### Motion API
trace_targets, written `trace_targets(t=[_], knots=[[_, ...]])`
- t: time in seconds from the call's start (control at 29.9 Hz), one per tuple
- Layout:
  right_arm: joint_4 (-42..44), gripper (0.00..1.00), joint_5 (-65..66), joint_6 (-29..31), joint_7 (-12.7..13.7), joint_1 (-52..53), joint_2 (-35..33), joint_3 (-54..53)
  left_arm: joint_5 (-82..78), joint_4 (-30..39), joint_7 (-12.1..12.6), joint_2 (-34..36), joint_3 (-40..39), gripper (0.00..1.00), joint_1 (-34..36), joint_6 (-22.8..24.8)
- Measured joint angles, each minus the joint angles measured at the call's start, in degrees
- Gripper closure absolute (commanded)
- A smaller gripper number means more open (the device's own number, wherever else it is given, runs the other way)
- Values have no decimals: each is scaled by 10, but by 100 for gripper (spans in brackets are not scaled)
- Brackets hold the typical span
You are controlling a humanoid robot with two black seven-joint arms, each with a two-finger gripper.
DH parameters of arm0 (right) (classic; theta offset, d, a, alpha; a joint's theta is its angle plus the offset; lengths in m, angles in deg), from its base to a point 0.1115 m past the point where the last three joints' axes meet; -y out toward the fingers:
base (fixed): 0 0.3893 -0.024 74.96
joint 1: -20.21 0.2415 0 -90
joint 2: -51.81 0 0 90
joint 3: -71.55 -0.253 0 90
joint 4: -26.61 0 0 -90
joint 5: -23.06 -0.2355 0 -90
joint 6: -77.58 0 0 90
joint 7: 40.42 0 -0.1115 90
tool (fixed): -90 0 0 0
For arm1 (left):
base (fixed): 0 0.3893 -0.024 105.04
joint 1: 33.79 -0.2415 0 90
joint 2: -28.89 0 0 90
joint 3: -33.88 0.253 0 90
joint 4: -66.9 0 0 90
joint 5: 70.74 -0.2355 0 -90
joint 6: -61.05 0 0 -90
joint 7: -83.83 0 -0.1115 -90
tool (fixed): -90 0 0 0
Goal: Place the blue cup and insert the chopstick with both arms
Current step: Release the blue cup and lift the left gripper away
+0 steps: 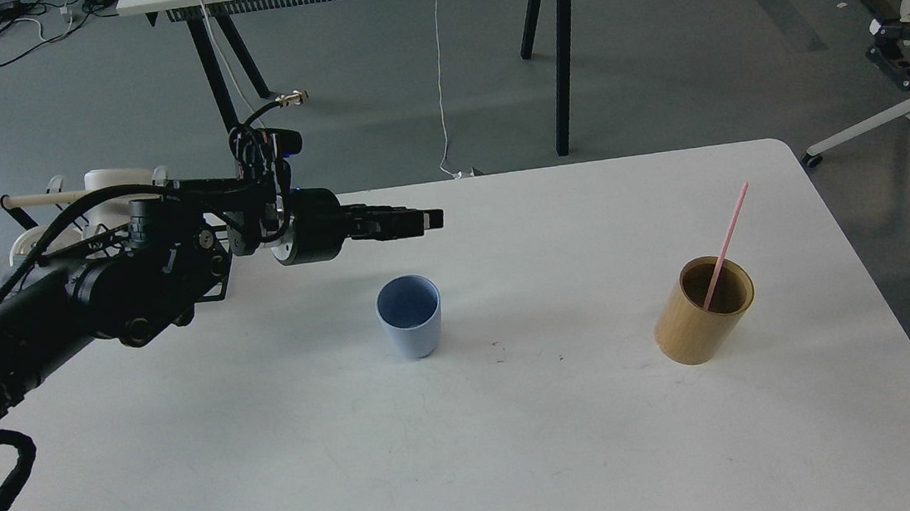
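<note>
The blue cup [413, 336] stands upright and free on the white table [524, 449], left of centre. My left gripper [428, 220] hovers above and just behind the cup, with its fingers level and pointing right. It is open and holds nothing. The pink chopstick [727, 236] leans in the tan bamboo cylinder [697, 328] at the right of the table. My right gripper [893, 50] is off the table at the far right edge of the view, empty, with its jaws apart.
A black wire rack with a beige wooden rod [40, 198] and white dishes stands at the table's back left, behind my left arm. A second table with black legs [562, 61] stands beyond. A white wheeled stand [909, 112] is at the right.
</note>
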Motion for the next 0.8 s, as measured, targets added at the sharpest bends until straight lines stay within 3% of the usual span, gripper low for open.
trace_targets(t=[0.33, 0.6, 0.8], knots=[[-10, 1, 182, 0, 0, -1, -100, 10, 267, 51, 0, 41, -132, 8, -13, 35], [-18, 1, 342, 0, 0, 0, -107, 10, 289, 51, 0, 40, -134, 7, -30, 35], [-107, 1, 452, -29, 0, 0, -127, 14, 288, 51, 0, 42, -134, 6, -38, 35]])
